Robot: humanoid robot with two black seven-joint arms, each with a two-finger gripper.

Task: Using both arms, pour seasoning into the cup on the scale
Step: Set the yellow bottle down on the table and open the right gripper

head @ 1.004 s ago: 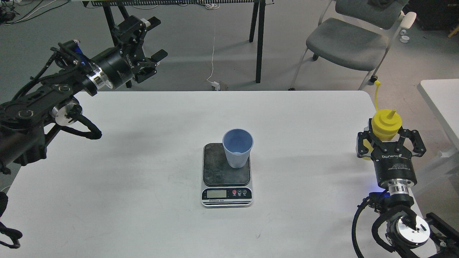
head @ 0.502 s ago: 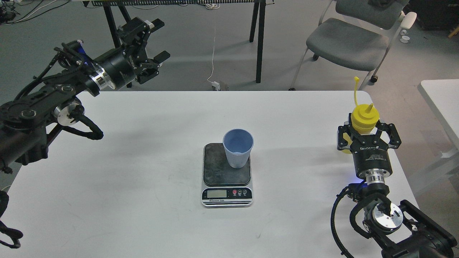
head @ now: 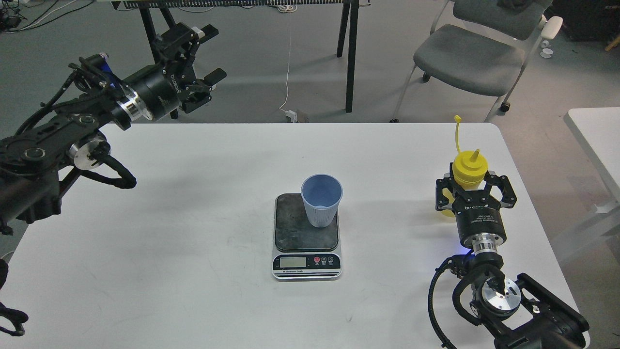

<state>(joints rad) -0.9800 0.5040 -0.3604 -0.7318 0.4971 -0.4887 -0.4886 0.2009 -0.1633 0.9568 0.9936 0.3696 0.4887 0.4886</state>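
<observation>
Centrally, ribbed tapered cup (head: 321,202) on scale (head: 305,236)

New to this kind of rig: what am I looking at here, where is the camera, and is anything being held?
The camera sits in a humanoid robot's head, looking down at a white table. The black jointed limbs at both sides are its arms. On the table, a kitchen scale carries a light-blue cup. The right gripper is closed around a yellow seasoning bottle, upright, right of the scale. The left gripper is open and empty, raised beyond the table's far left edge.
</observation>
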